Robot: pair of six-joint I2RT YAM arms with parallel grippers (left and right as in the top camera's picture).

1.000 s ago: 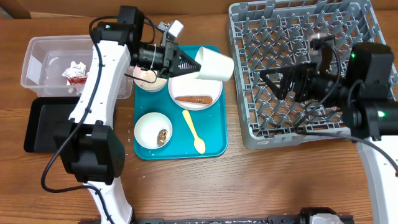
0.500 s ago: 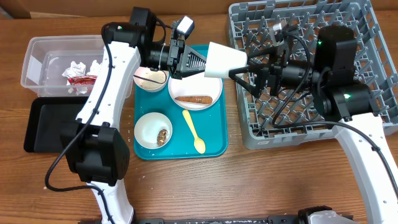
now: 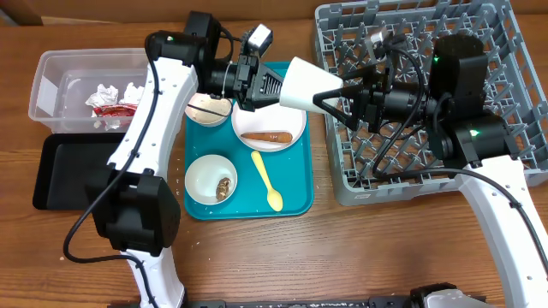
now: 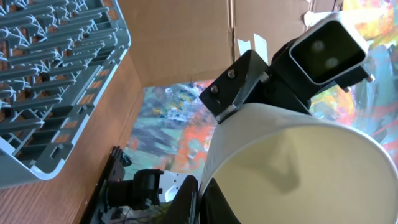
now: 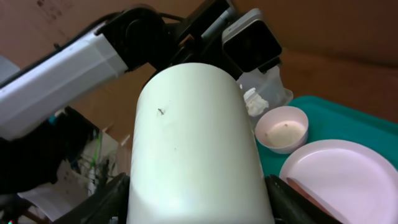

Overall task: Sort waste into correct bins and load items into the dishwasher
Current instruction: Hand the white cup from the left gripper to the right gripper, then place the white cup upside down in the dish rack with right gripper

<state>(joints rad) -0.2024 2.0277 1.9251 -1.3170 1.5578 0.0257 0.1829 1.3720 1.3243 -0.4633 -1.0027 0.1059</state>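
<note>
Clear plastic tub, far left: crumpled paper and red-and-white wrapper sit inside, so that part of the sort reads done. Black tray beside it looks bare.

Teal tray, still to clear: carrot-like stick on the plate, brown lump in the near bowl, second bowl, yellow spoon.

My left gripper is clamped on the rim of the white cup, in the air over the teal tray's far right corner, just beside the rack. Cup lies horizontal, long axis left-right, mouth toward my left gripper, base toward the rack.

My right gripper straddles the base end; its fingers bear on it.

Dish rack: no dishes loaded that I can see.
</note>
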